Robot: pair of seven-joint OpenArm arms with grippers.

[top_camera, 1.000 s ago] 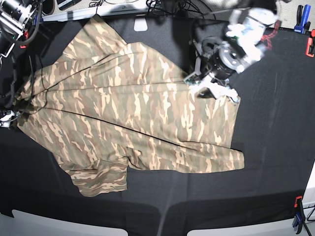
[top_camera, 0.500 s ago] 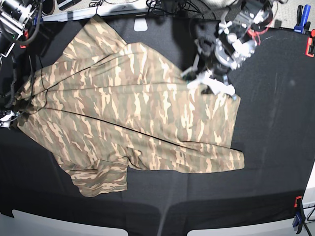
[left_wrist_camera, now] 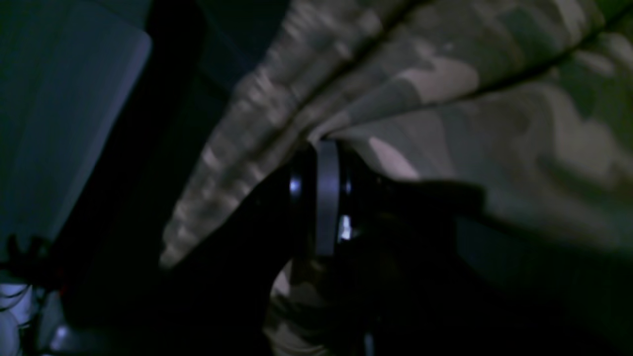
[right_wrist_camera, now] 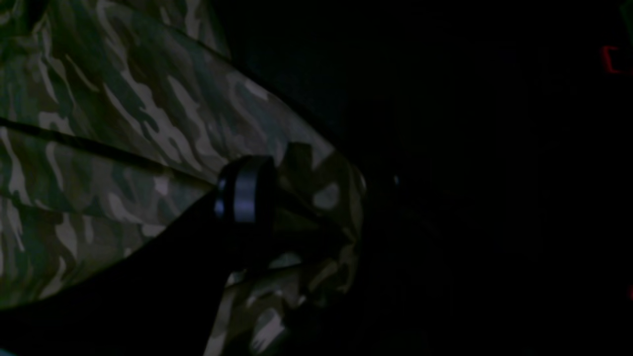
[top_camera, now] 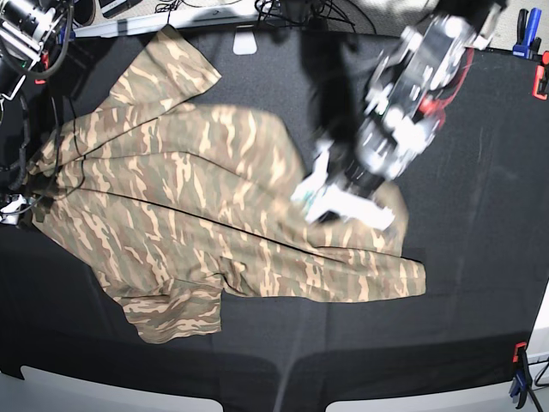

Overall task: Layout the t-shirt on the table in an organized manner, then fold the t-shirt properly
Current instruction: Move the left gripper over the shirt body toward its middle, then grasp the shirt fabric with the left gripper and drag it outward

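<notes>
The camouflage t-shirt (top_camera: 197, 206) lies spread on the black table (top_camera: 480, 257), one sleeve toward the far left and one at the near left. My left gripper (top_camera: 330, 193), blurred by motion, is over the shirt's right part and is shut on a fold of t-shirt (left_wrist_camera: 494, 99) cloth. In the left wrist view the cloth is pinched at the gripper (left_wrist_camera: 326, 148) tip. My right gripper (top_camera: 15, 206) sits at the shirt's left edge. The right wrist view shows folded t-shirt (right_wrist_camera: 123, 123) fabric below that gripper's (right_wrist_camera: 316, 193) part-open, empty fingers (right_wrist_camera: 242, 198).
A red clamp (top_camera: 540, 81) and a blue clamp (top_camera: 521, 39) sit at the table's far right corner, another clamp (top_camera: 519, 369) at the near right. A white label (top_camera: 244, 43) and cables lie along the back edge. Bare black cloth stretches right of the shirt.
My left gripper has shut on the shirt's upper right corner and swung down and left, dragging that cloth over the shirt toward the middle. The right arm has stayed put.
</notes>
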